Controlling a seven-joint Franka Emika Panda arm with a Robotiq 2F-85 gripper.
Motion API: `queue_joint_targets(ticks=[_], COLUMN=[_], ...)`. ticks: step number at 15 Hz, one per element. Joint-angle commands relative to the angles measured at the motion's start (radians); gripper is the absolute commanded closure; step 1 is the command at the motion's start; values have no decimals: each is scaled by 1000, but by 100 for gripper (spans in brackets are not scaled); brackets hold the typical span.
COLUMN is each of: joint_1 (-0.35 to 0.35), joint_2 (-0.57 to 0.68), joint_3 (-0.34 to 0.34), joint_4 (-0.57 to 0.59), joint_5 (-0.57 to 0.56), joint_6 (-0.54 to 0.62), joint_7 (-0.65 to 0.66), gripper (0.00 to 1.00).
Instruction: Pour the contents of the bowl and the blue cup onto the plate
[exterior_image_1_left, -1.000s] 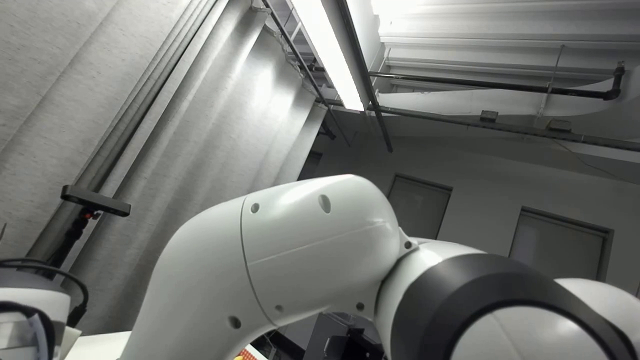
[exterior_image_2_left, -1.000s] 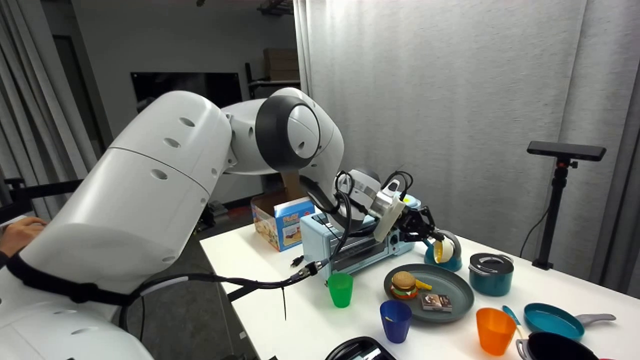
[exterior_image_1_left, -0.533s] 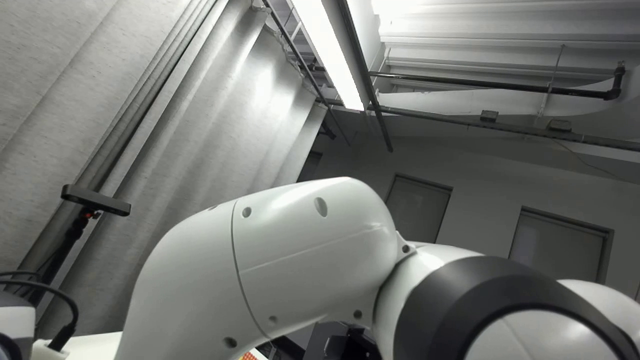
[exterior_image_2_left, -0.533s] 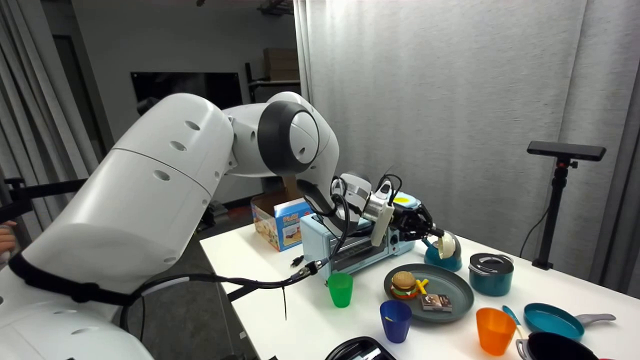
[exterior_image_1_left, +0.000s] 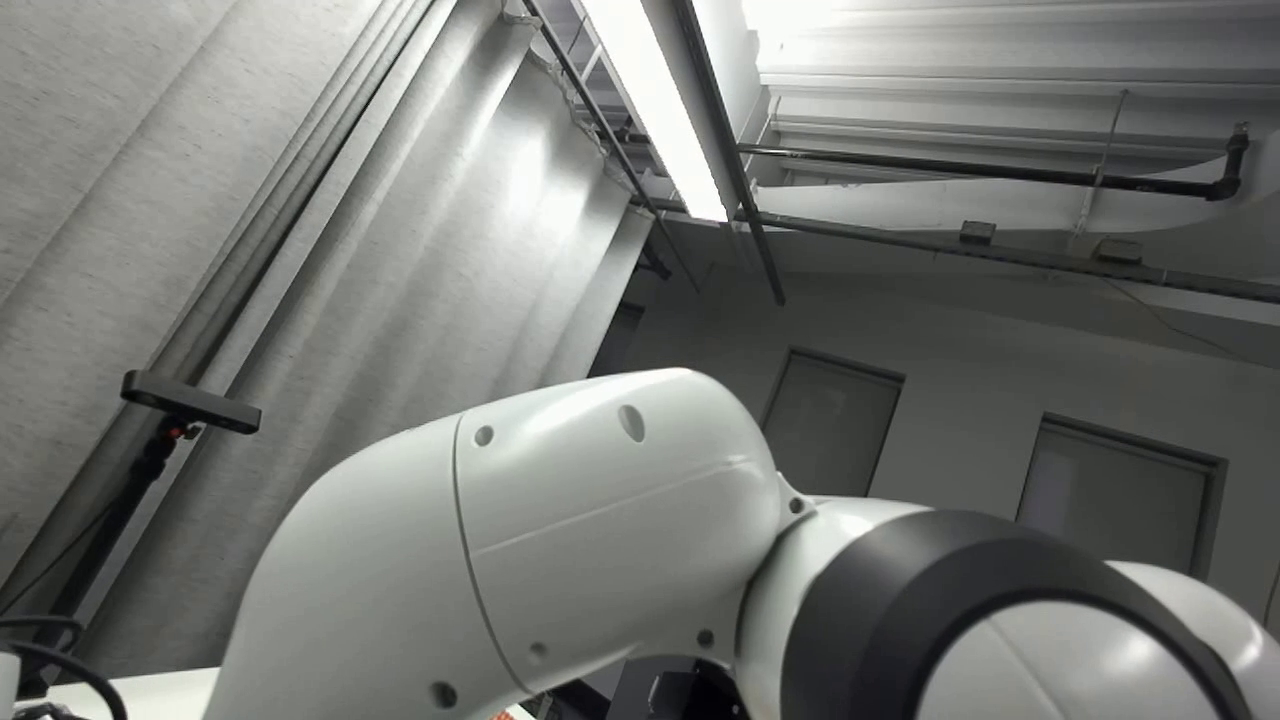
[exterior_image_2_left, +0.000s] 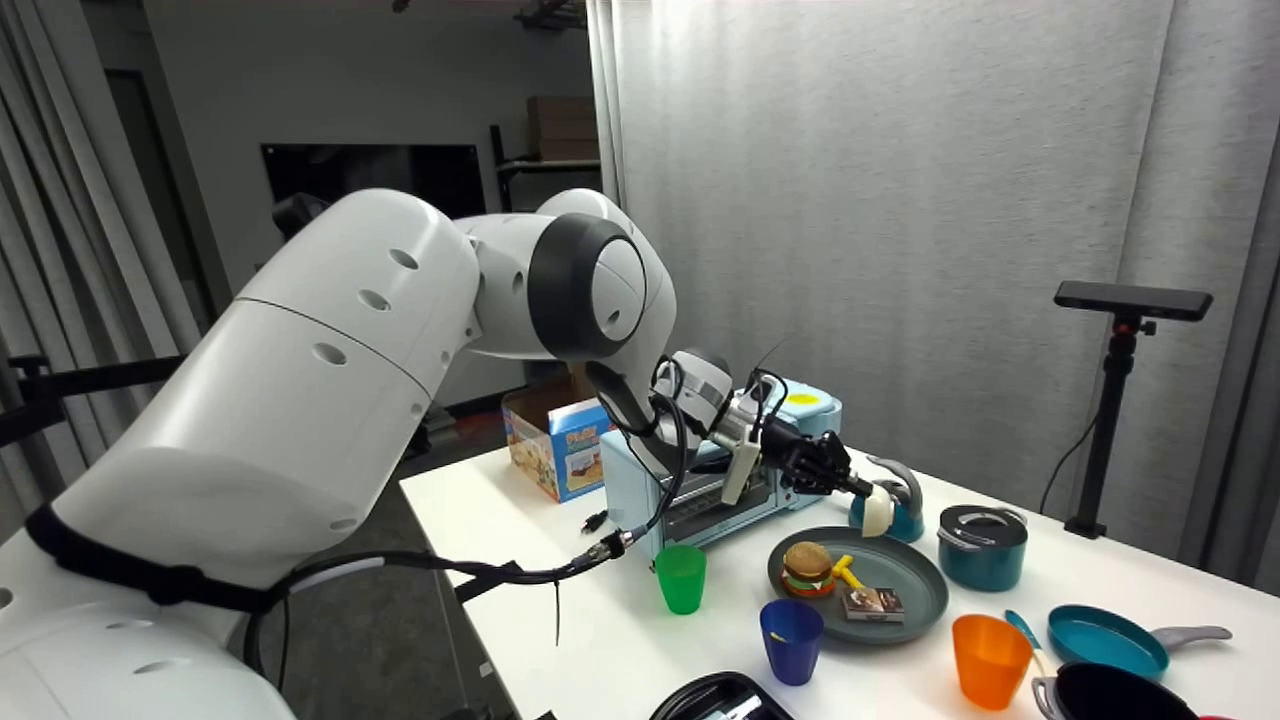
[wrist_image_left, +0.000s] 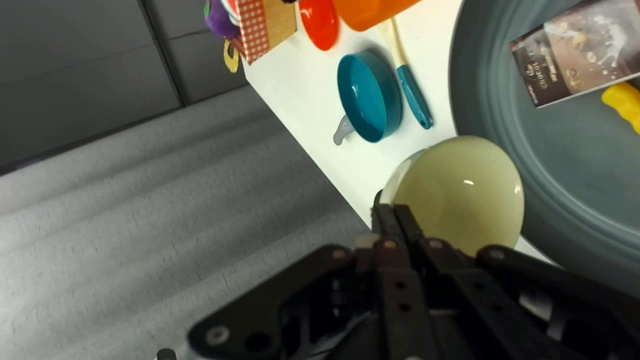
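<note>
Above a white table (exterior_image_2_left: 600, 650), my arm (exterior_image_2_left: 330, 300) stretches across the front of a light-blue toaster oven (exterior_image_2_left: 622, 487) in an exterior view. A round gray plate (exterior_image_2_left: 922, 578) lies on the table. My gripper (wrist_image_left: 395, 220) is pinched together on the rim of a cream bowl (wrist_image_left: 465, 195), tipped and held up near the plate's edge; whether bowl and plate touch, I cannot tell. The bowl's inside shows in the wrist view. A blue cup (exterior_image_2_left: 793, 655) stands upright on the table, just beside the plate. On the plate sit a hamburger (exterior_image_2_left: 807, 566), a printed box (exterior_image_2_left: 872, 604) and, between them, yellow pieces (exterior_image_2_left: 850, 577). Inside the blue cup shows a pale piece (exterior_image_2_left: 778, 636), too small to name.
</note>
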Motion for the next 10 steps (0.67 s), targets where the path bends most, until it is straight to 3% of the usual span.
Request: queue_joint_targets(ticks=[1, 10], joint_1=[-20, 0], joint_2=[15, 35], joint_3=[35, 20], joint_4=[18, 27], joint_5=[63, 138], joint_6=[-41, -51], joint_7=[156, 525], gripper=[99, 99])
